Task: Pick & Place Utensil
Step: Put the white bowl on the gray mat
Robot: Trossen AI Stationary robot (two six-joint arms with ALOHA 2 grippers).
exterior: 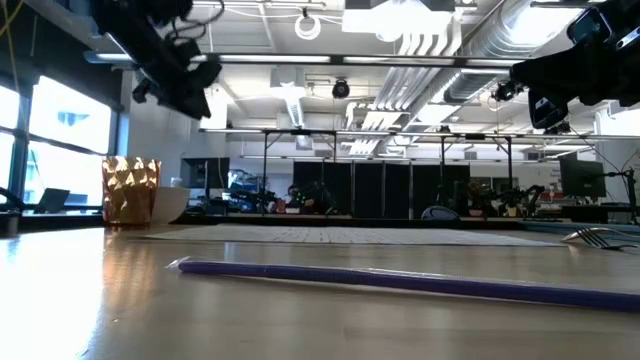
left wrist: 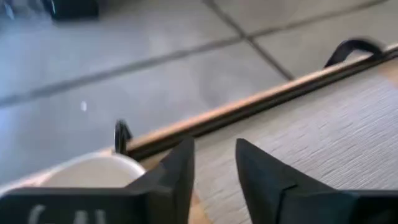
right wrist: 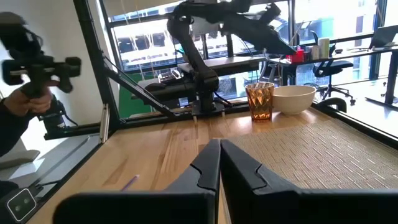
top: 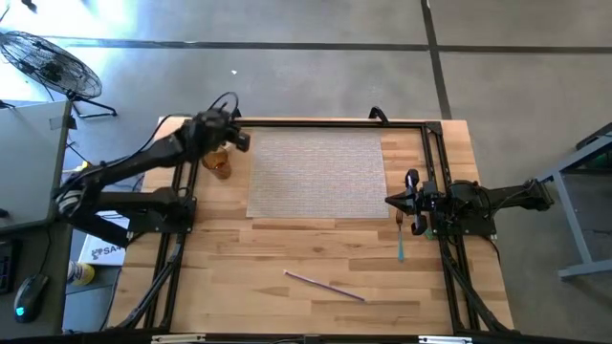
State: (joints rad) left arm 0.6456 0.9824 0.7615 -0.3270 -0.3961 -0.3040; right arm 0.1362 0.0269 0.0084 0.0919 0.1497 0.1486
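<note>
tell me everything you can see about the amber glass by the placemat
The amber glass is a faceted tumbler of translucent orange-brown material, standing upright on the wooden table at its far left, just off the woven placemat. A white bowl sits right beside it; whether they touch cannot be told. It looks empty, though the inside is not clearly shown. The left gripper hovers above and close by, its jaws apart, not touching it.

Purple utensil point(top: 324, 285) flat on table, front centre.
</note>
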